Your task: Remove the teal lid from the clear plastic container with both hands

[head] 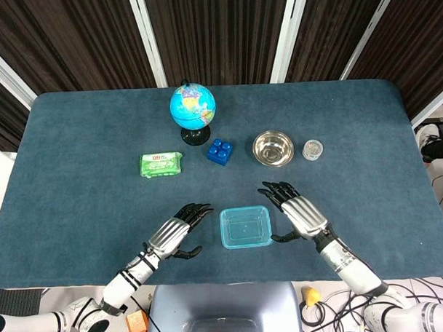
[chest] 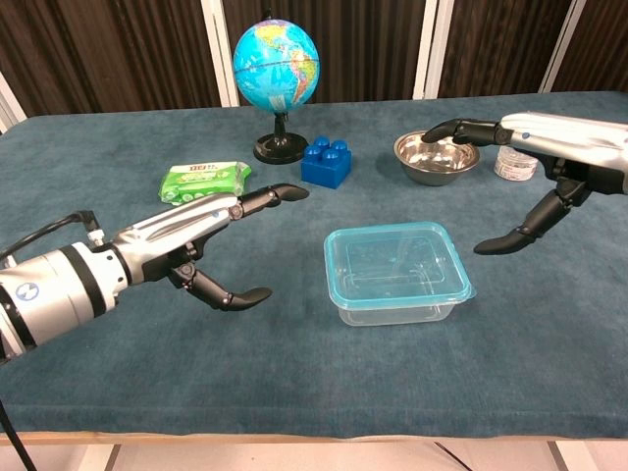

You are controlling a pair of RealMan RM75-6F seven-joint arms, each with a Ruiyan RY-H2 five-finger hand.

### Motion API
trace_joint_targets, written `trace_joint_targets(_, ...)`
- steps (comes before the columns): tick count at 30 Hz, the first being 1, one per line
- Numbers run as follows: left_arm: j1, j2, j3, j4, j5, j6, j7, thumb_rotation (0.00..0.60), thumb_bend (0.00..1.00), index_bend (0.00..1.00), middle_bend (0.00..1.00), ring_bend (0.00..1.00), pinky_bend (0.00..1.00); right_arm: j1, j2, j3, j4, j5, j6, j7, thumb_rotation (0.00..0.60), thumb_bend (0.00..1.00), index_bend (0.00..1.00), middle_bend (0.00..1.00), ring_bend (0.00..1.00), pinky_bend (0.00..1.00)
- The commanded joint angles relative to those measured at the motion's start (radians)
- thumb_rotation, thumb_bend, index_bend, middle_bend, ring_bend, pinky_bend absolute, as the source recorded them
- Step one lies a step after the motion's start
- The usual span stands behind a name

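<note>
A clear plastic container [head: 246, 228] [chest: 397, 274] with its teal lid [chest: 394, 257] seated on top sits on the blue tablecloth near the front edge. My left hand [head: 178, 229] [chest: 211, 243] hovers to its left, fingers spread, thumb apart, holding nothing. On the container's other side my right hand [head: 296, 210] [chest: 535, 167] is also open, fingers stretched out and thumb pointing down. Neither hand touches the container; a small gap shows on each side.
Behind the container stand a globe [head: 192, 109] [chest: 276, 64], a blue toy brick [head: 219, 151] [chest: 327, 161], a green wipes pack [head: 162, 164] [chest: 203, 181], a steel bowl [head: 273, 147] [chest: 436, 157] and a small clear jar [head: 312, 149] [chest: 515, 162].
</note>
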Motion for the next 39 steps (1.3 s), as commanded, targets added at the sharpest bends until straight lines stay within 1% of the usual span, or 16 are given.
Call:
trace_joint_targets(1,-0.001,0.003,0.004,-0.006,0.004,0.007,-0.003,0.600,0.32,0.00,0.02,0.00,0.02,0.003,0.007,-0.005,0.004,-0.002,0.001,0.007,0.600,0.04,0.10,0.00,0.00,0.00)
trace_joint_targets(5,-0.006,0.007,0.006,-0.024,0.014,0.019,-0.013,0.600,0.29,0.00,0.02,0.00,0.02,-0.002,0.016,-0.014,0.010,-0.015,0.020,0.024,0.600,0.04,0.10,0.00,0.00,0.00)
trace_joint_targets(8,-0.006,-0.006,0.000,-0.031,0.005,0.028,-0.017,0.588,0.24,0.00,0.01,0.00,0.01,-0.013,0.041,-0.029,-0.001,-0.040,0.042,0.039,0.600,0.04,0.09,0.00,0.00,0.00)
trace_joint_targets(9,-0.008,-0.015,-0.003,-0.033,-0.003,0.028,-0.030,0.557,0.21,0.00,0.00,0.00,0.00,-0.020,0.056,-0.037,-0.006,-0.055,0.056,0.041,0.600,0.04,0.09,0.00,0.00,0.00)
trace_joint_targets(12,-0.015,-0.048,-0.009,-0.016,-0.007,0.027,-0.062,0.429,0.18,0.00,0.00,0.00,0.00,-0.045,0.107,-0.065,-0.021,-0.095,0.091,0.055,0.600,0.04,0.08,0.00,0.00,0.00)
trace_joint_targets(13,-0.017,-0.057,-0.008,-0.008,-0.003,0.031,-0.073,0.412,0.18,0.00,0.00,0.00,0.00,-0.052,0.121,-0.073,-0.024,-0.104,0.100,0.058,0.600,0.04,0.07,0.00,0.00,0.00)
trace_joint_targets(16,-0.019,-0.070,-0.006,0.005,0.005,0.037,-0.085,0.394,0.18,0.00,0.00,0.00,0.00,-0.060,0.137,-0.081,-0.027,-0.116,0.113,0.066,0.600,0.04,0.06,0.00,0.00,0.00)
trace_joint_targets(18,-0.025,-0.110,0.001,0.049,0.030,0.055,-0.107,0.375,0.18,0.00,0.00,0.00,0.00,-0.092,0.171,-0.100,-0.010,-0.157,0.173,0.086,0.600,0.04,0.06,0.00,0.00,0.00)
trace_joint_targets(19,-0.029,-0.137,0.003,0.078,0.040,0.065,-0.118,0.371,0.18,0.00,0.00,0.00,0.00,-0.113,0.186,-0.112,0.009,-0.180,0.214,0.104,0.600,0.04,0.06,0.00,0.00,0.00)
trace_joint_targets(20,-0.043,-0.188,0.004,0.120,0.044,0.053,-0.133,0.367,0.17,0.00,0.00,0.00,0.00,-0.164,0.224,-0.136,0.042,-0.183,0.275,0.159,0.600,0.04,0.06,0.00,0.00,0.00)
trace_joint_targets(21,-0.049,-0.219,0.001,0.157,0.044,0.053,-0.136,0.362,0.17,0.00,0.00,0.00,0.00,-0.179,0.241,-0.152,0.061,-0.200,0.294,0.200,0.600,0.04,0.06,0.00,0.00,0.00)
trace_joint_targets(23,-0.057,-0.266,-0.001,0.222,0.046,0.056,-0.139,0.362,0.16,0.00,0.00,0.00,0.00,-0.195,0.265,-0.175,0.094,-0.218,0.306,0.250,0.600,0.04,0.05,0.00,0.00,0.00)
trace_joint_targets(27,-0.066,-0.338,0.008,0.347,0.051,0.059,-0.137,0.368,0.15,0.00,0.00,0.00,0.00,-0.234,0.321,-0.219,0.127,-0.235,0.323,0.271,0.600,0.04,0.01,0.00,0.00,0.00)
trace_joint_targets(33,-0.063,-0.393,0.022,0.446,0.072,0.106,-0.127,0.378,0.15,0.00,0.00,0.00,0.00,-0.310,0.345,-0.235,0.188,-0.258,0.446,0.325,0.600,0.04,0.00,0.00,0.00,0.00)
trace_joint_targets(36,-0.060,-0.415,0.028,0.475,0.077,0.124,-0.127,0.387,0.14,0.00,0.00,0.00,0.00,-0.320,0.358,-0.239,0.202,-0.260,0.453,0.350,0.600,0.04,0.00,0.00,0.00,0.00)
trace_joint_targets(39,-0.056,-0.452,0.021,0.517,0.074,0.147,-0.126,0.396,0.14,0.00,0.00,0.00,0.00,-0.317,0.366,-0.240,0.203,-0.247,0.427,0.367,0.600,0.04,0.00,0.00,0.00,0.00)
